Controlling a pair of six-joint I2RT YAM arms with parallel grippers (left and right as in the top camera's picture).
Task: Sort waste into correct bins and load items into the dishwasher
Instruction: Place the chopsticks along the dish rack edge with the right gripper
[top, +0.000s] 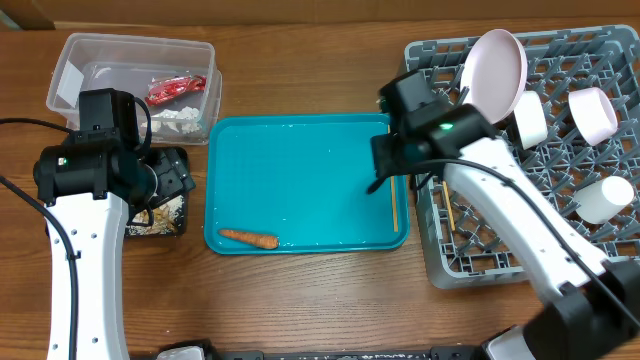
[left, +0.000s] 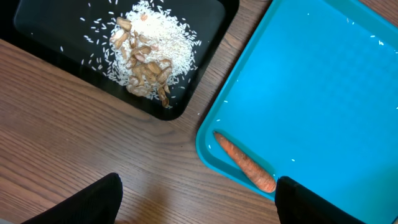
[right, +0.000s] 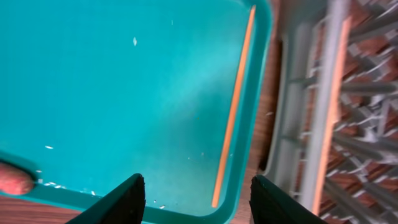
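An orange carrot (top: 248, 238) lies at the front left of the teal serving tray (top: 300, 160). It also shows in the left wrist view (left: 245, 163). One thin wooden chopstick (top: 394, 205) lies along the tray's right edge, also in the right wrist view (right: 233, 109). My right gripper (right: 198, 202) is open and empty above it. My left gripper (left: 199, 205) is open and empty over the wood between the black tray (left: 37, 37) and the carrot. Beige scraps and rice (left: 149, 56) lie in the black tray. The red wrapper (top: 175, 90) and tissue (top: 180, 115) lie in the clear tub (top: 130, 50).
The grey dish rack (top: 470, 250) stands at the right, close to the teal tray. It holds a pale pink plate (top: 493, 72), a bowl (top: 593, 113) and cups (top: 530, 120). My left arm hides most of the black tray in the overhead view.
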